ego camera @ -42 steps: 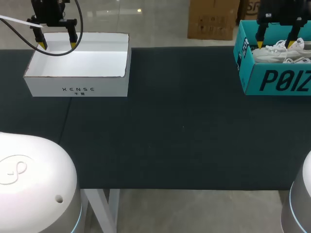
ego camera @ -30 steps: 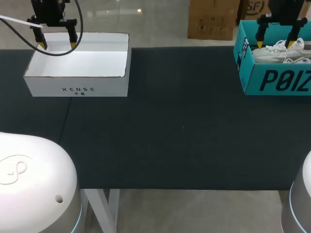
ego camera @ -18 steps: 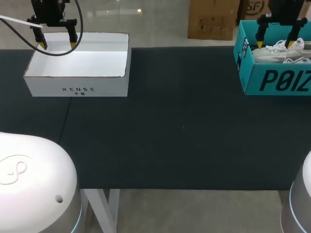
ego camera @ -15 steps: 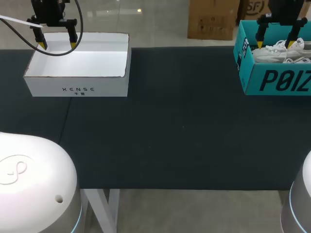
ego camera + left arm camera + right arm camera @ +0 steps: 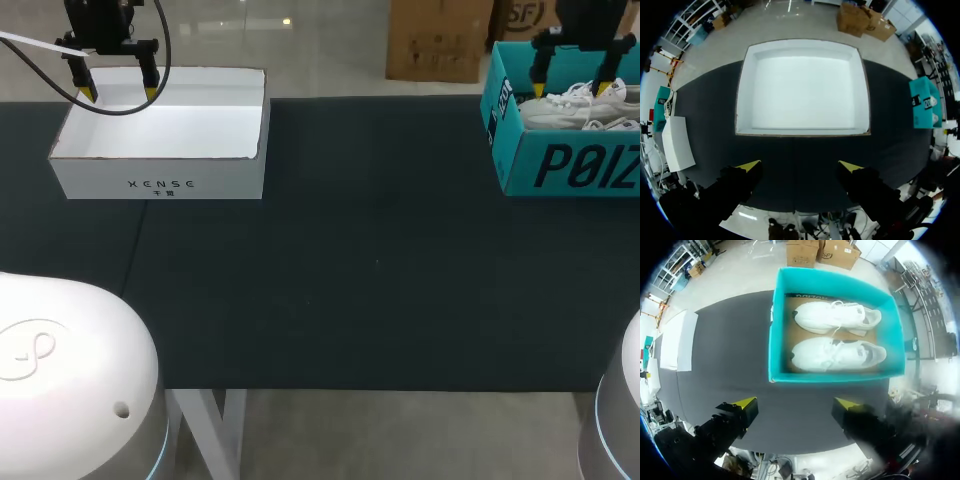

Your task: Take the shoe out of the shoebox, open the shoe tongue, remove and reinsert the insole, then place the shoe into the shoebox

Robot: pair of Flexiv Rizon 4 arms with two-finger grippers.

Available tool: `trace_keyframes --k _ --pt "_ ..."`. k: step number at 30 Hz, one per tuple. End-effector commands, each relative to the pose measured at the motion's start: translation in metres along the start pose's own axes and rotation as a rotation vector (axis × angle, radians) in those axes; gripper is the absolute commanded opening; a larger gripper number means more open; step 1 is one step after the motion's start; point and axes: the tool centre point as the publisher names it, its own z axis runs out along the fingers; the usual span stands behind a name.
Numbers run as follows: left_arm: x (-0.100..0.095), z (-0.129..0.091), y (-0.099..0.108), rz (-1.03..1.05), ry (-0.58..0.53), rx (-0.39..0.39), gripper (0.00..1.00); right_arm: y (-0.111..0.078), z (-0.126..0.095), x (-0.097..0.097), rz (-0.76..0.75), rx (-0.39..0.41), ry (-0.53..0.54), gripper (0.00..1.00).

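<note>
Black table (image 5: 380,270); left end effector (image 5: 119,95) and right end effector (image 5: 571,90) both spread wide

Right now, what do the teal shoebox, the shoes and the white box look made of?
Teal shoebox: cardboard, matte teal print outside; bare brown board shows on its floor.
Shoes: white, probably synthetic or mesh uppers with cord laces; too small to be sure.
White box: cardboard, matte white; a brown raw edge runs along the rim.
</note>
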Motion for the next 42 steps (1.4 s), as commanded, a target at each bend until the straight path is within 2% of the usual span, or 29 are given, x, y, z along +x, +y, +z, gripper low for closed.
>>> trace_keyframes --k 1,5,10,13,14,29,30,33,42 --pt "0.0 0.0 0.0 0.0 0.0 0.0 1.0 0.016 0.009 -0.025 0.027 0.002 -0.02 1.0" --pt "0.0 0.0 0.0 0.0 0.0 0.0 1.0 0.029 0.017 -0.056 0.061 -0.014 -0.031 1.0" --pt "0.0 0.0 0.0 0.0 0.0 0.0 1.0 0.043 0.04 -0.097 0.088 -0.012 -0.048 1.0" --pt "0.0 0.0 0.0 0.0 0.0 0.0 1.0 0.046 0.046 -0.113 0.098 0.017 -0.064 1.0" --pt "0.0 0.0 0.0 0.0 0.0 0.0 1.0 0.048 0.044 -0.115 0.09 0.043 -0.088 1.0" --pt "0.0 0.0 0.0 0.0 0.0 0.0 1.0 0.048 0.044 -0.115 0.09 0.043 -0.088 1.0" --pt "0.0 0.0 0.0 0.0 0.0 0.0 1.0 0.049 0.047 -0.114 0.077 0.035 -0.063 1.0" --pt "0.0 0.0 0.0 0.0 0.0 0.0 1.0 0.059 0.054 -0.125 0.089 0.047 -0.018 1.0" --pt "0.0 0.0 0.0 0.0 0.0 0.0 1.0 0.089 0.056 -0.187 0.105 0.045 0.038 1.0"
